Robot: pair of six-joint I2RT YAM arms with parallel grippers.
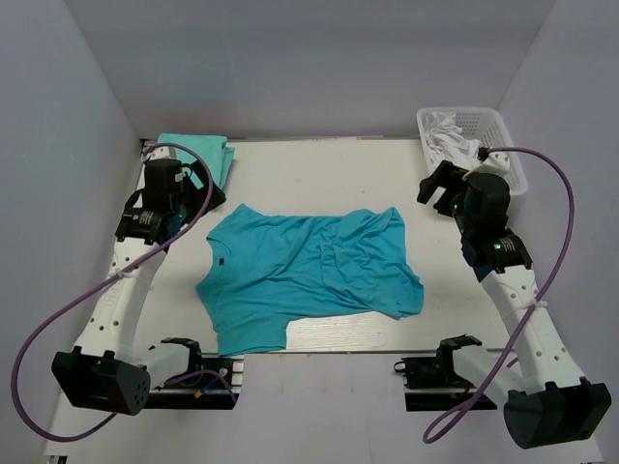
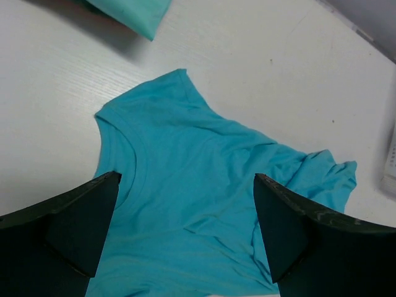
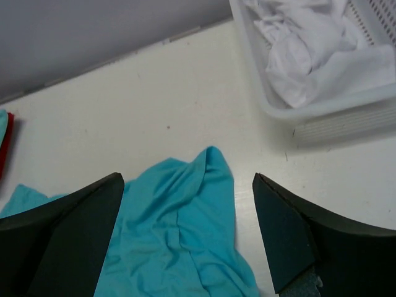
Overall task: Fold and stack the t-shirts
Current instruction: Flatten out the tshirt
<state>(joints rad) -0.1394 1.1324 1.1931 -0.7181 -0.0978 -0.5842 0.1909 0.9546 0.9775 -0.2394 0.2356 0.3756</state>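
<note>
A bright turquoise t-shirt [image 1: 309,275] lies spread and wrinkled on the middle of the table, neck toward the left; it also shows in the left wrist view [image 2: 198,204] and the right wrist view [image 3: 179,235]. A paler mint-teal folded t-shirt [image 1: 201,153] lies at the back left, and its corner shows in the left wrist view [image 2: 133,13]. My left gripper [image 1: 198,188] is open and empty above the shirt's left side [image 2: 185,247]. My right gripper [image 1: 437,188] is open and empty above the shirt's back right corner [image 3: 185,247].
A white plastic basket [image 1: 498,130] holding white cloth [image 3: 309,43] stands at the back right. The white table [image 1: 319,174] ends at grey walls behind and on both sides. A red edge [image 3: 6,145] shows at the far left of the right wrist view.
</note>
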